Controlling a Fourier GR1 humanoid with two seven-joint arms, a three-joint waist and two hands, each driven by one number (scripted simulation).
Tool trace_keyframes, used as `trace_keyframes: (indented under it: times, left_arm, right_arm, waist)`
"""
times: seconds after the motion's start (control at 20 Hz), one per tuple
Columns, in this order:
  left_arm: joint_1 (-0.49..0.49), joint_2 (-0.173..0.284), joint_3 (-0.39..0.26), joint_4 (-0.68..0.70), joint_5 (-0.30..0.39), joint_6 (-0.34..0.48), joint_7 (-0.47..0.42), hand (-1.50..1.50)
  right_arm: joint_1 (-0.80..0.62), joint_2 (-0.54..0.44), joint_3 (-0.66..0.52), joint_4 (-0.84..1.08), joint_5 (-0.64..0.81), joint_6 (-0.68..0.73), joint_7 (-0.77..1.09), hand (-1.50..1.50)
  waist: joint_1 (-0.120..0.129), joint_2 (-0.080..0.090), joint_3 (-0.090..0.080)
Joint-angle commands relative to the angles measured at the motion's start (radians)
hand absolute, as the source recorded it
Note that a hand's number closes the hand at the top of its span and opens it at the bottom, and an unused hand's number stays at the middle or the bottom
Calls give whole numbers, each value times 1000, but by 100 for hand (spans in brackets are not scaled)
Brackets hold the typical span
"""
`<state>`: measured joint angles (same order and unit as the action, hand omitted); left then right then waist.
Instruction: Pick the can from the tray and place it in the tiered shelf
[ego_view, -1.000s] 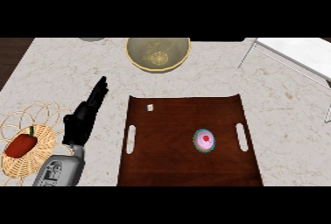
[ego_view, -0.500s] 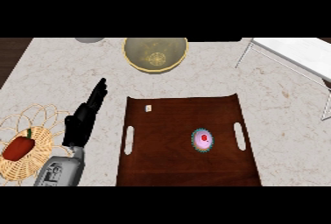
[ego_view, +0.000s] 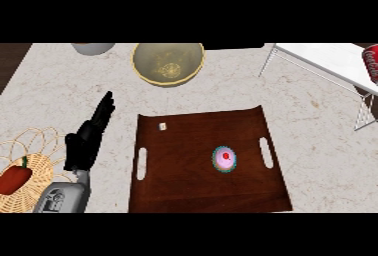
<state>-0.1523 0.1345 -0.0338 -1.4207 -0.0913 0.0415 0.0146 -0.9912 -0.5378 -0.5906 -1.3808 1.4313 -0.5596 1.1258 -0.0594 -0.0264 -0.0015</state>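
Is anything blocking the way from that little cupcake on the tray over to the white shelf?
Nothing visible does. The cupcake stands on the tray, and bare counter lies between the tray and the shelf at the upper right.

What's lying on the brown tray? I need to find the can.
On the tray stand a small cupcake, seen from above, and a tiny white piece. Nothing covers them.

Kitchen setting: speckled stone counter (ego_view: 310, 125) carrying a yellow mixing bowl (ego_view: 167, 64), a dark wooden serving tray (ego_view: 199, 190) with cut-out handles, a wicker basket (ego_view: 29, 150) holding a red pepper (ego_view: 15, 179), and a white wire tiered shelf (ego_view: 325, 62).
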Motion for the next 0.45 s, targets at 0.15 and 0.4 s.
trace_keyframes:
  times: [0.15, 0.4]
  left_arm:
    - [55, 4, 4, -22, 10, -8, -5, 0]
    - [63, -5, 4, -46, -1, 15, -10, 0]
  right_arm:
    - [193, 51, -32, -375, -58, 351, 70, -150]
    - [325, 121, -94, -650, -174, 512, 71, -150]
  waist:
    - [-28, -12, 0]
    - [-38, -13, 0]
